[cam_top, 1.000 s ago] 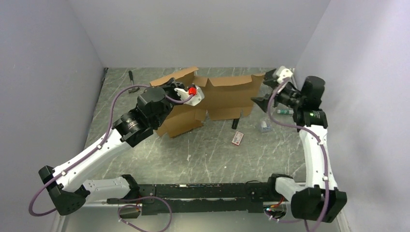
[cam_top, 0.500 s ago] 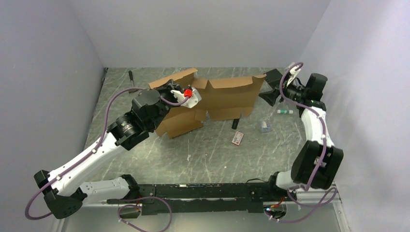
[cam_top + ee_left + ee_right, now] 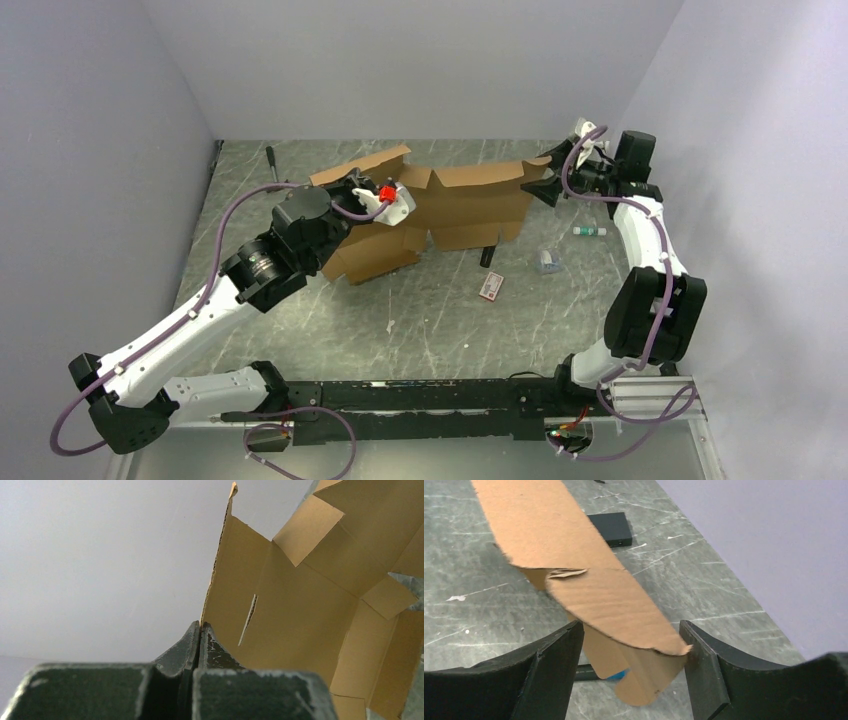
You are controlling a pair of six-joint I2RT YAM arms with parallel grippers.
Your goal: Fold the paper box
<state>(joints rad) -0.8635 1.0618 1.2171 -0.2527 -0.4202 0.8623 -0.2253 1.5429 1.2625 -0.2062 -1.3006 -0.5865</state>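
Brown box (image 3: 470,200) sits mid-table (image 3: 420,310), half-raised, with the left tool (image 3: 200,630) clamped shut on its wall edge. We see the right tool (image 3: 630,632) has swung in from beside it. Its jaws are wide, straddling the end flap (image 3: 619,600) but not pinching. Flap fold likely next.

A: Where's the left gripper (image 3: 200,639)?
B: Clamped on the box (image 3: 285,610) panel's upright edge.
A: And inside?
B: A slit (image 3: 248,620), folded flaps (image 3: 307,530), pale wall (image 3: 100,555) behind.
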